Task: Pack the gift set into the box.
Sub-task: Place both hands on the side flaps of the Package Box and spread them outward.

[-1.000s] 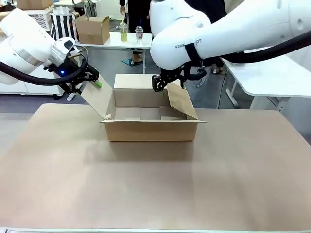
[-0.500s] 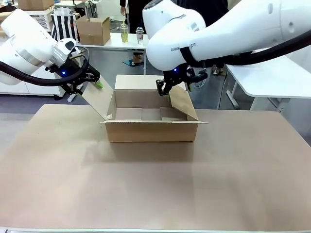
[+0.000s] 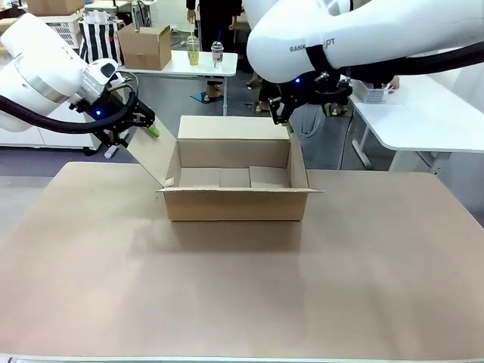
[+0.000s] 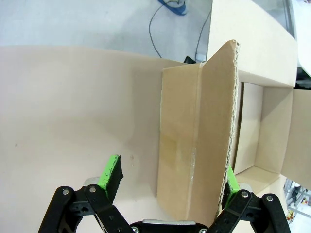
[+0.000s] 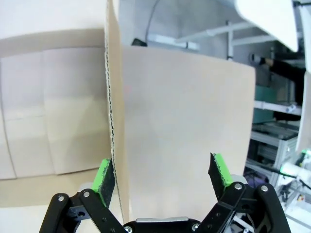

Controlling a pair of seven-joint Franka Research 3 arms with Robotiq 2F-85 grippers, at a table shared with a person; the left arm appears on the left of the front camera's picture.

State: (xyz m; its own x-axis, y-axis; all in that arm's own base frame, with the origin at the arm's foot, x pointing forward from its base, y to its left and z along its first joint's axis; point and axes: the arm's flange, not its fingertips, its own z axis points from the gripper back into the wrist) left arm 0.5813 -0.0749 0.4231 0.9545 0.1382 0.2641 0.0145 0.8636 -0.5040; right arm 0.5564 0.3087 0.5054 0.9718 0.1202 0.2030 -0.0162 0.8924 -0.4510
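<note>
Grippers first: both are spread wide and clench nothing. The left gripper (image 3: 141,124), upper left of the front view, and the right gripper (image 3: 283,115), upper centre, each straddle a flap rather than pinch it.

The brown tabletop (image 3: 242,295) carries the box (image 3: 236,203), which sits in the middle of the frame a little above centre, its mouth up and its inside showing bare cardboard. That suits packing from above.

The left flap (image 3: 153,153) leans outward, and the right flap (image 3: 297,162) stands nearly upright. Each flap lies between its gripper's fingers, judged to be so the flaps stay clear of the opening.

In the left wrist view the flap's corrugated edge sits just beside one green pad (image 4: 230,178), well apart from the other.
</note>
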